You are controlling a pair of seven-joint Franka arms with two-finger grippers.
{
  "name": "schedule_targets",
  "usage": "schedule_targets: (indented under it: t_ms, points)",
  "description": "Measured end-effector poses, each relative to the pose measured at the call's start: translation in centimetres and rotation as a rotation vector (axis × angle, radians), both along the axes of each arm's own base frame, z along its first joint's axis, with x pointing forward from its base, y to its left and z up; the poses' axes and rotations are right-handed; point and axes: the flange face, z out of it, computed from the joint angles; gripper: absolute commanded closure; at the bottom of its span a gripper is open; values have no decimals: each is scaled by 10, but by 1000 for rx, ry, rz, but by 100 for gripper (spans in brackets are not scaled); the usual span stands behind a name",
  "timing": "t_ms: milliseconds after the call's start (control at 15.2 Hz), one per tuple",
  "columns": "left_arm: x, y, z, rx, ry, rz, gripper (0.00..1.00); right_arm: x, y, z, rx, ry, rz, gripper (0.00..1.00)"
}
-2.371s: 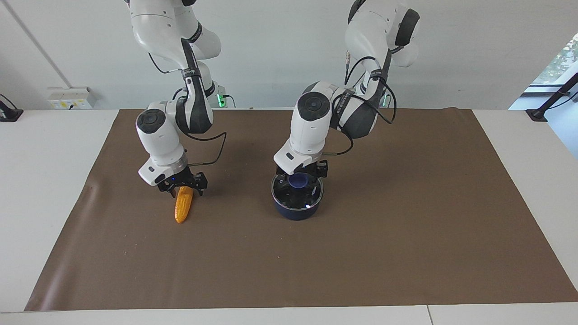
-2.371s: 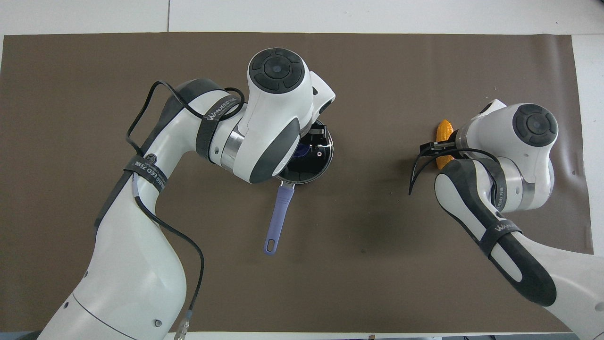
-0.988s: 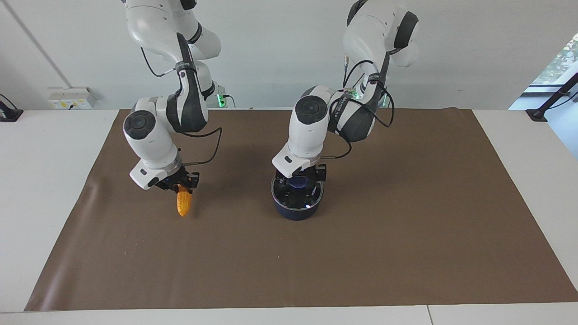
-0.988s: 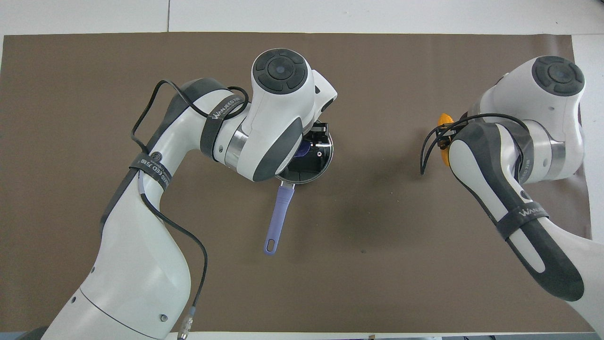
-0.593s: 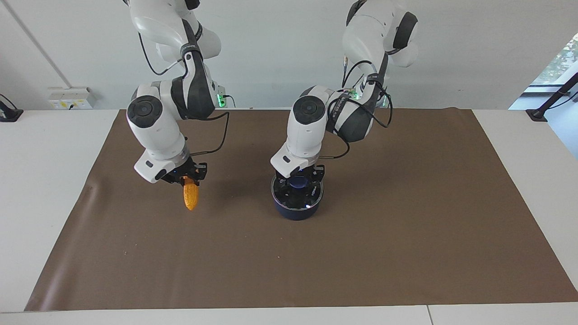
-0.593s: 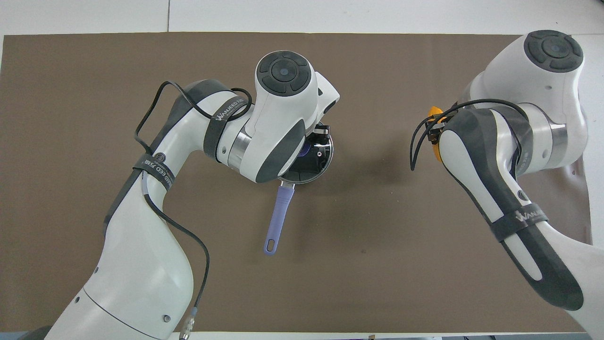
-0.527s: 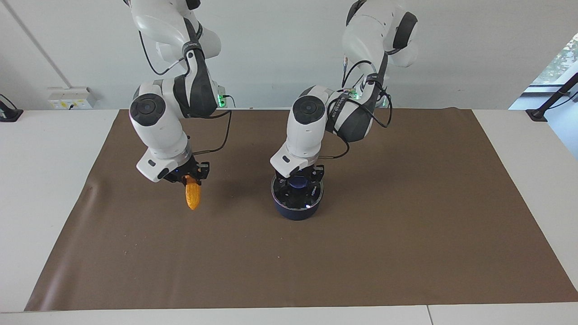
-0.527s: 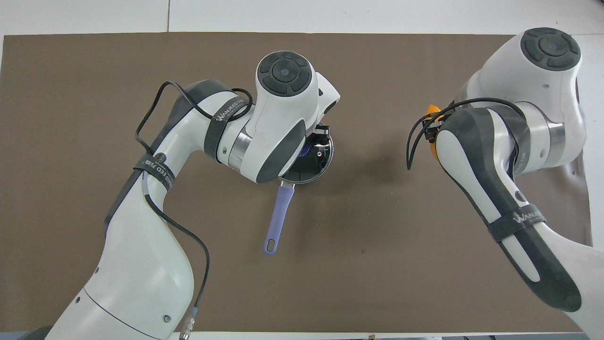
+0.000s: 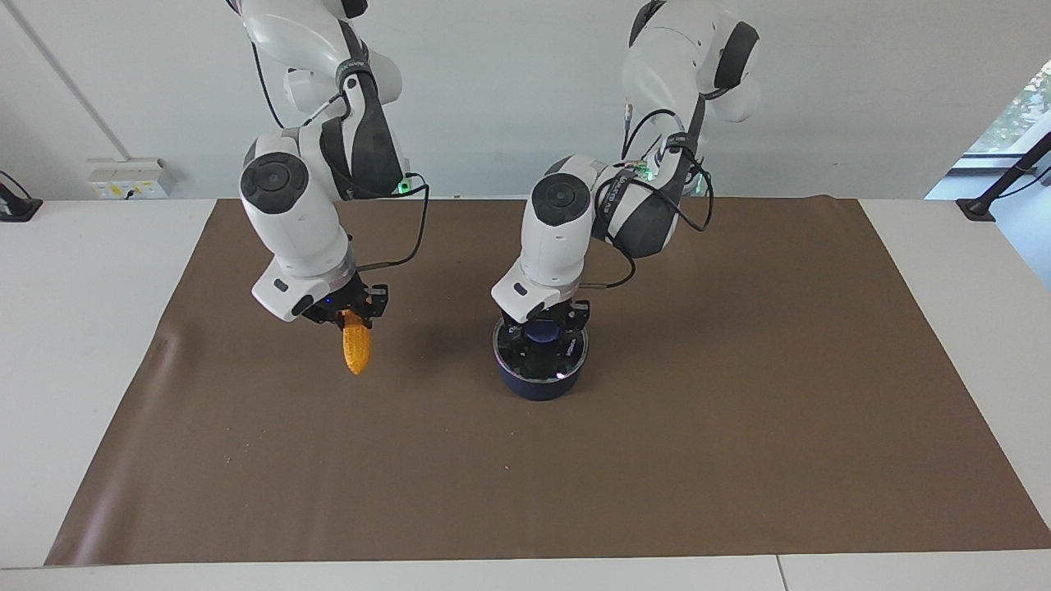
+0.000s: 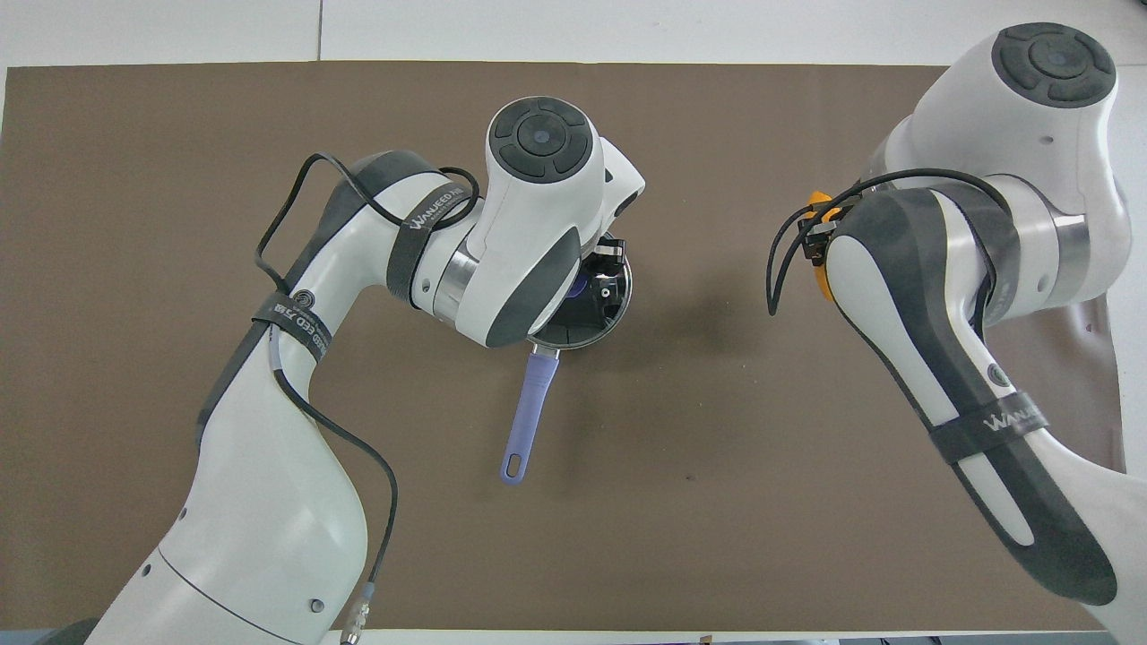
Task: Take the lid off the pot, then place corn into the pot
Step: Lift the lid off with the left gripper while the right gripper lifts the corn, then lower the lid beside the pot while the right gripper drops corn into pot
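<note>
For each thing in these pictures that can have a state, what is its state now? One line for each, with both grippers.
lid: on the pot, not yet lifted off.
pot: standing on the brown mat, covered by the lid.
corn: held up in the air, roughly level over the brown mat.
left gripper: shut on the lid's knob.
right gripper: shut on the corn's middle.
brown mat: lying flat on the table.

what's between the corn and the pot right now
Only bare brown mat: in the facing view nothing lies between the raised corn and the pot, whose lid is on.
</note>
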Motion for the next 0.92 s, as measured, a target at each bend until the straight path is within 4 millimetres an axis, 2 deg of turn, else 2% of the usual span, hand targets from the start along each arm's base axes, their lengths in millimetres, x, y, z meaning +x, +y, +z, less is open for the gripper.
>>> schedule_targets:
  t_ms: [132, 263, 461, 593, 659, 725, 922]
  points:
    - [0, 4, 17, -3, 3, 6, 100, 0, 4, 2, 0, -4, -18, 100]
    - [2, 18, 53, -31, -3, 32, 100, -2, 17, 3, 1, -7, -24, 100]
    - [13, 77, 107, -31, 6, 106, 100, -2, 32, 13, 4, -21, -26, 100]
    - [23, 124, 131, -22, 18, 169, 100, 0, 46, 21, 13, -37, -66, 100]
    - [30, 153, 134, -15, 30, 201, 100, -1, 64, 25, 18, -47, -88, 100]
    - [40, 185, 132, -10, 40, 221, 100, -4, 89, 28, 21, -56, -102, 100]
    - [67, 300, 102, -8, 87, 206, 100, -22, 193, 25, 31, -77, -144, 100]
